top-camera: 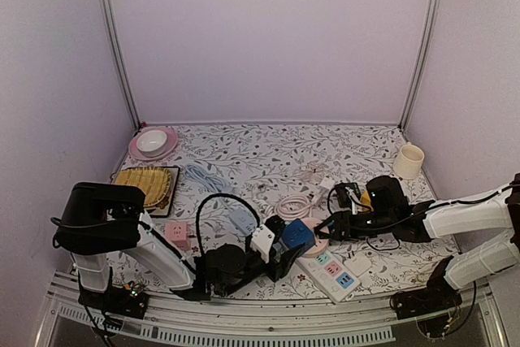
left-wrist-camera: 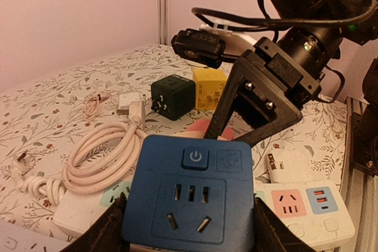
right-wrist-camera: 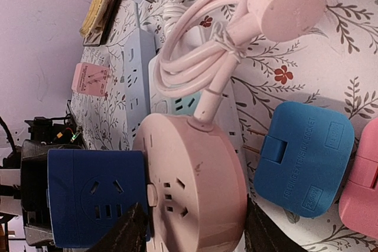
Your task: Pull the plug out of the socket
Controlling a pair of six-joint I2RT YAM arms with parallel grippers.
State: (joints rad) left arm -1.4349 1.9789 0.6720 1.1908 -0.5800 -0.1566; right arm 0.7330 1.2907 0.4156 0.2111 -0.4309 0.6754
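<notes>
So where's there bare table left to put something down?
Free: the far strip between the pink plate and the cream cup. Crowded: the near middle, around the blue socket cube, white power strip and coiled cable.

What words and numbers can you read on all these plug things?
"FOLDING EXTENSION SOCKET": raised letters on the flat blue block, faint, so not certain.
"1", "2": on the dark cube.
Power sign: on the button of the blue cube.
A smaller line on the flat blue block: too blurred to read.
Marks on the other sockets: too small to read.
</notes>
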